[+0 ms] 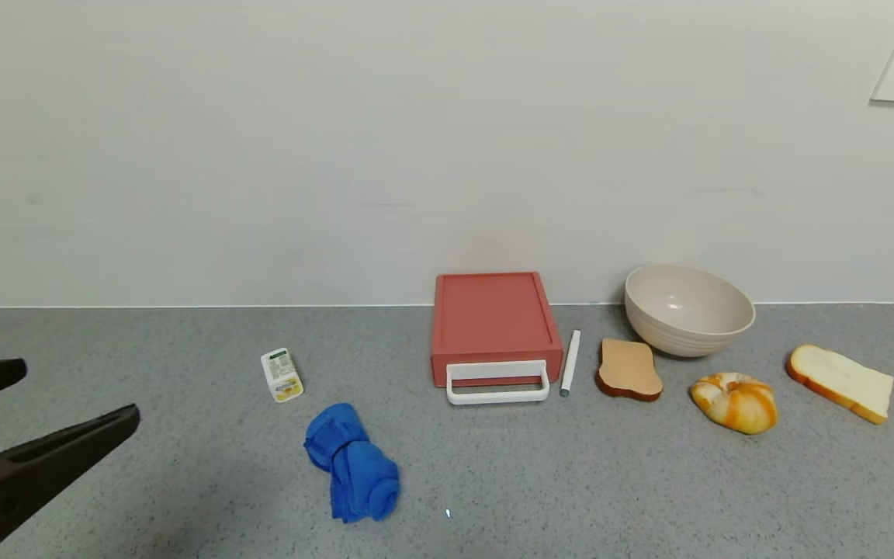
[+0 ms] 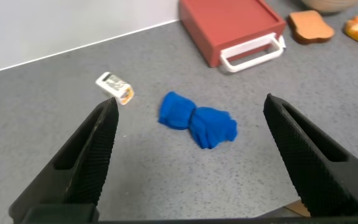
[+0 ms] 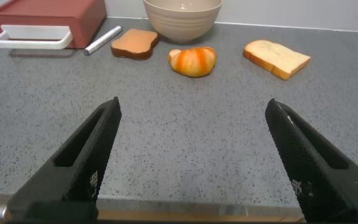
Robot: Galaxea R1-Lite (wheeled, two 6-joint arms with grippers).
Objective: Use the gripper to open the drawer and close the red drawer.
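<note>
— Where does the drawer (image 1: 493, 322) sit, and what does it look like?

— It is at the far middle of the grey speckled table (image 1: 571, 481), with its back against the white wall (image 1: 338, 155). It is a flat, shallow salmon-red box with a white rectangular loop handle (image 1: 497, 384) on its near face. The tray looks pushed in, its front about flush with the case.

— What lies around it?

— Just to its right is a white marker pen (image 1: 570, 362), then a brown toast slice (image 1: 629, 370), a beige bowl (image 1: 687, 309) by the wall, an orange-glazed bun (image 1: 735, 401) and a white bread slice (image 1: 840, 382) farther right. To its left is a small white packet (image 1: 282, 375); nearer is a crumpled blue cloth (image 1: 354, 463).

— And the left gripper (image 1: 59, 407)?

— It hangs high at the near left edge of the table, well apart from the drawer. Its jaws stand spread wide and hold nothing; the blue cloth shows between them in the wrist view, farther off.

— The right gripper (image 3: 191, 162)?

— It is outside the head view. Its own wrist view shows it above the near right of the table, jaws wide apart and holding nothing, facing the bun and bowl.
</note>
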